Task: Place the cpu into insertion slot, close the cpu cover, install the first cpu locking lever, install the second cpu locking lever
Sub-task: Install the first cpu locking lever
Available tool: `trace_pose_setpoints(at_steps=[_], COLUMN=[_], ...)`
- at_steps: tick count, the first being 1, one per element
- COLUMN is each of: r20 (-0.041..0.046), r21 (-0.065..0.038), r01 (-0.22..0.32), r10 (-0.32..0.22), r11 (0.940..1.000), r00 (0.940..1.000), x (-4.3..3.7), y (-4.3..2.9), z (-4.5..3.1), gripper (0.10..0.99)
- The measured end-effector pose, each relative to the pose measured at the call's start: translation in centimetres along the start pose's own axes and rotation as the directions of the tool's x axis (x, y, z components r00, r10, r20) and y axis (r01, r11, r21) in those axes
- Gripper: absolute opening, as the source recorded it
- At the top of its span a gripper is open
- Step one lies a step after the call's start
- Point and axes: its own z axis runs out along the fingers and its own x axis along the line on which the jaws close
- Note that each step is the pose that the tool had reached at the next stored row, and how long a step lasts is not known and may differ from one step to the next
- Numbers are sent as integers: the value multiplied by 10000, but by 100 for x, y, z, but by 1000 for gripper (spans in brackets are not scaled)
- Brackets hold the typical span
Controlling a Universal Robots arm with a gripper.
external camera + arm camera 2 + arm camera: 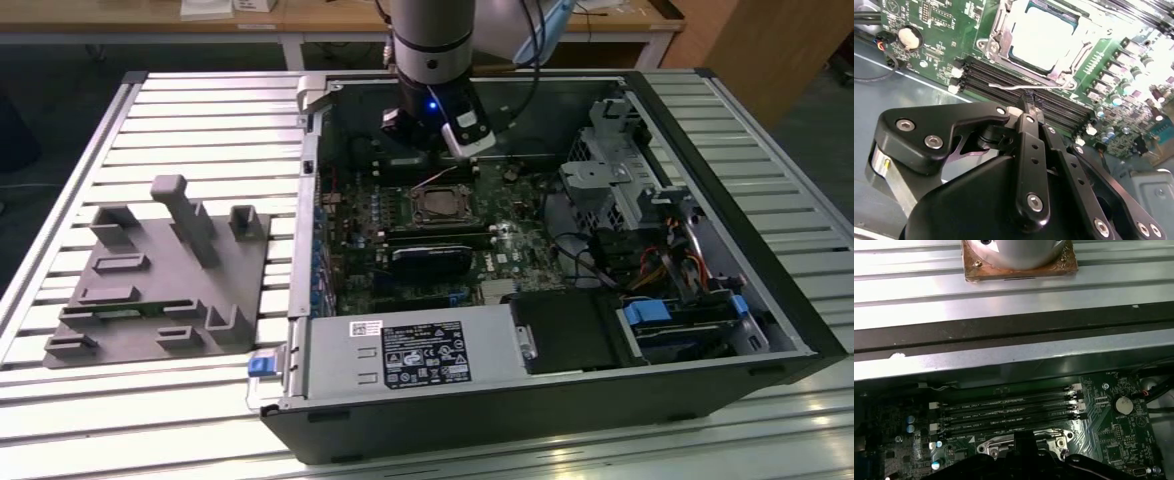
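Cpu in insertion slot, pincer just beside

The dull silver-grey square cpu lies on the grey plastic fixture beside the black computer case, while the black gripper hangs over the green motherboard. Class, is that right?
No. The dull silver-grey square cpu sits in the silvery-rimmed insertion slot on the green motherboard, as the second wrist view shows. The black gripper does hang over that board.
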Motion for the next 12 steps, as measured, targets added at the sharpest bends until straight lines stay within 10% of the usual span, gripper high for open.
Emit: trace_pose_setpoints(at_steps=[7, 12], r20=[18, 180], r21=[-9, -109], r01=[4, 39], r10=[-4, -37], r11=[10000, 9999], r00=[10000, 9998], x=[0, 1], y=[-2, -18], z=[10, 34], gripper=[106, 106])
